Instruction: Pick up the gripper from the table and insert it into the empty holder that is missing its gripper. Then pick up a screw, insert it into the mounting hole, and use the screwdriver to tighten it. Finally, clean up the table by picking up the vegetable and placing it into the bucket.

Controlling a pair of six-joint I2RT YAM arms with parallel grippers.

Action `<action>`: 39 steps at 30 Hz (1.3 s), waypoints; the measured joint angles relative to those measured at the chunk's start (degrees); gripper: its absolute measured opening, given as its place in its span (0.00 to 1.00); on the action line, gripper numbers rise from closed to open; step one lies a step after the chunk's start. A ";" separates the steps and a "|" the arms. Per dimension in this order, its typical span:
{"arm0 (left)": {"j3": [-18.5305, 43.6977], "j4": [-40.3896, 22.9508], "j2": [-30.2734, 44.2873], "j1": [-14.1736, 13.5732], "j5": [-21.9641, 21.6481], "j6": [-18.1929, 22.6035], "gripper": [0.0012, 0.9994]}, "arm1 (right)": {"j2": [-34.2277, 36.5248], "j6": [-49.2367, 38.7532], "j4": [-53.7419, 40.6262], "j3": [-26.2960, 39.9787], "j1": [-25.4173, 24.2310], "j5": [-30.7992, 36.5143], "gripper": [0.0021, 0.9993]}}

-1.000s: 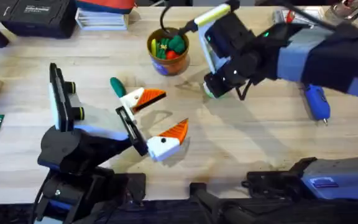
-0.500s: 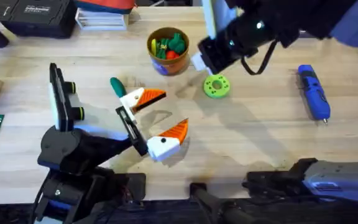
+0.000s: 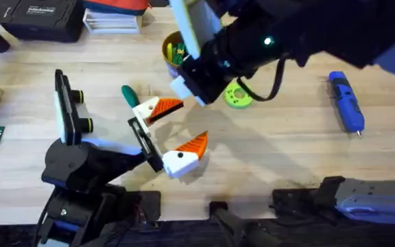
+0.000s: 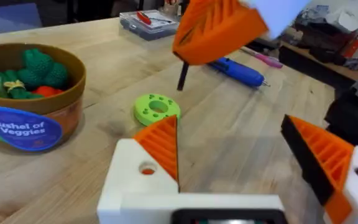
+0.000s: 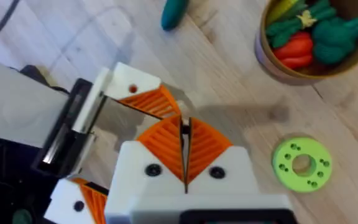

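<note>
- Overhead: left gripper (image 3: 177,130) fingers apart, both orange tips seated.
- Right gripper (image 5: 185,152) fingers together on a thin dark pin, apparently a screw.
- Vegetable (image 3: 129,95) lies on surface, outside bucket (image 3: 172,51); screwdriver (image 3: 346,101) untouched.

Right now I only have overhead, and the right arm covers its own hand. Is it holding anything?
Observer: Yes. In the right wrist view the right hand has its orange pads shut on a thin dark pin. The left wrist view shows the pin hanging below the pads. It may be the screw.
Operator: And the mounting hole on the left hand? I can't make it out from above.
Observer: The left hand is open. Its wrist view shows a round hole in the face of the white mount, with nothing sticking out of it.
</note>
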 joint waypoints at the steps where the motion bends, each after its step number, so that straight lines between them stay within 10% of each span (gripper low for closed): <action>1: 0.00 -0.04 0.01 0.00 0.44 0.21 0.99 | 0.01 0.09 0.47 0.00 0.49 0.00 0.00; 39: 0.00 -0.43 0.00 0.00 5.60 3.01 0.99 | 4.04 2.88 5.38 0.02 7.94 0.55 0.00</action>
